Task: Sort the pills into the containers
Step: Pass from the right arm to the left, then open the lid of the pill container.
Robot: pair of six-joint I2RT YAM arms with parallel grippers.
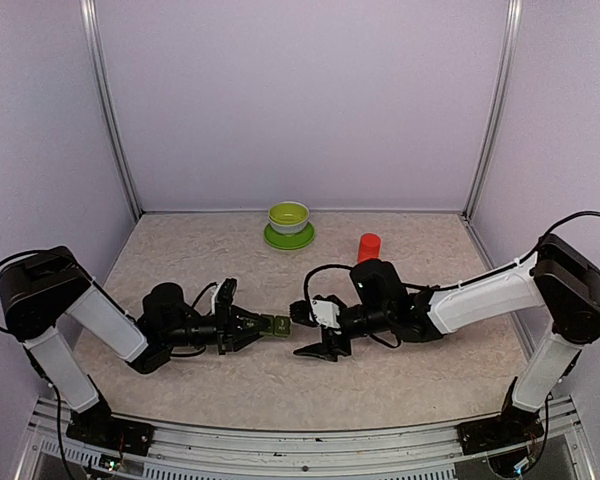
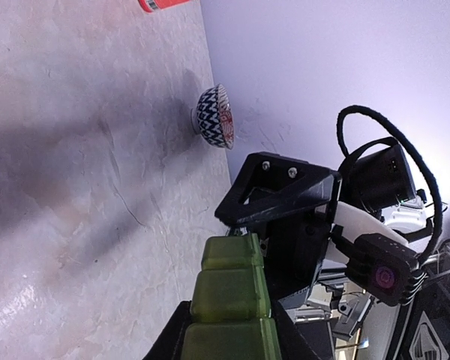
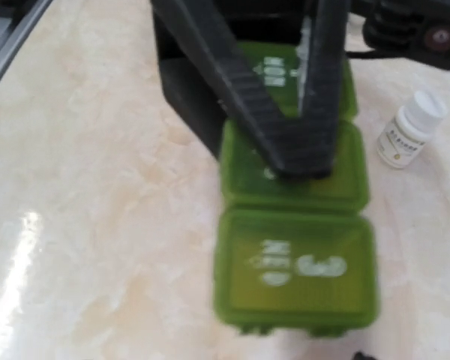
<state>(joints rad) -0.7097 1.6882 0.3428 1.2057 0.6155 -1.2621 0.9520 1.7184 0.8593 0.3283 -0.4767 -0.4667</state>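
Lilac walls are closing in a beige marbled tabletop (image 1: 180, 390) in the overhead view. At mid-table the left gripper (image 1: 263, 325) is clamping one end of the containers (image 1: 277, 323), a dark green strip, and holding it out toward the other arm. The right gripper (image 1: 304, 330) is meeting it with jaws standing apart, one finger on each side of the strip's free end. A lime-green bowl (image 1: 288, 216) and a red bottle (image 1: 369, 247) are sitting well back, blocking nothing.

From the left wrist, the strip is pointing away toward the right arm's black finger. A patterned bowl (image 2: 216, 116) is sitting near the wall.

From the right wrist, one finger is lying across the middle lid, blurred. A white pill bottle (image 3: 409, 127) is standing on the table beyond the strip, well below it. All the lids are looking shut and no pills are showing, so the step is probably prying a lid up. That is calling for a firm left hold and a fingertip catching only the lid's lip.
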